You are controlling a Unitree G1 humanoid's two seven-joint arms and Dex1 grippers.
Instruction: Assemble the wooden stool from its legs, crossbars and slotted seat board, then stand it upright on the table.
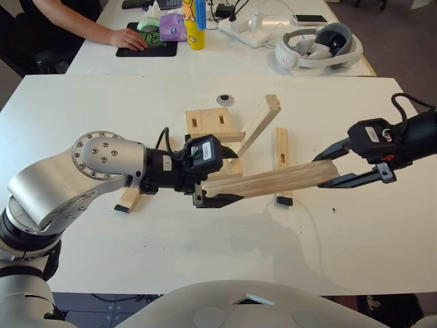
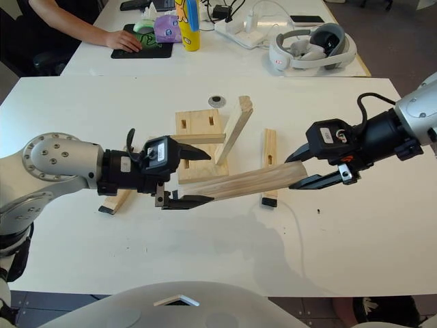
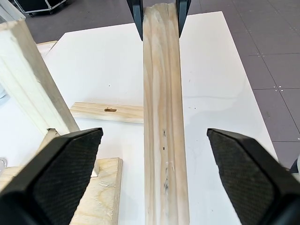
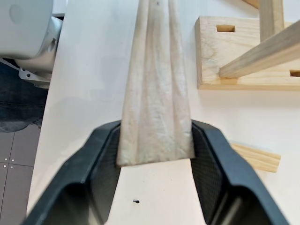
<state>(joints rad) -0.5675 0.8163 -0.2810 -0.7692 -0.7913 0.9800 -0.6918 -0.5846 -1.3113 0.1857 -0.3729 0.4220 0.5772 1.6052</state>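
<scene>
At the lower left of the head view, a short pale wooden stick (image 1: 128,199) lies flat on the white table (image 1: 89,109), partly under the left arm. Next to it, near the middle, the left gripper (image 1: 237,178) has its black padded fingers (image 3: 61,173) spread wide. One finger is on each side of a long pale wooden leg (image 1: 273,181), and they do not touch it. Just above, the square pale wooden seat board with slots (image 1: 205,121) lies flat. A second pale wooden leg (image 1: 263,117) leans up over its right edge; its end sits in a slot. The long leg hangs in the air across the middle, above the table. Right of the board, a thin pale wooden bar with a dark end (image 1: 281,154) lies flat. At the right, the right gripper (image 1: 318,172) squeezes the far end of the long leg between its black fingers (image 4: 108,154). I think the job has only just begun. Most pieces are loose and no stool shape stands yet. The other legs, the other bars and the standing up are all left to do.
</scene>
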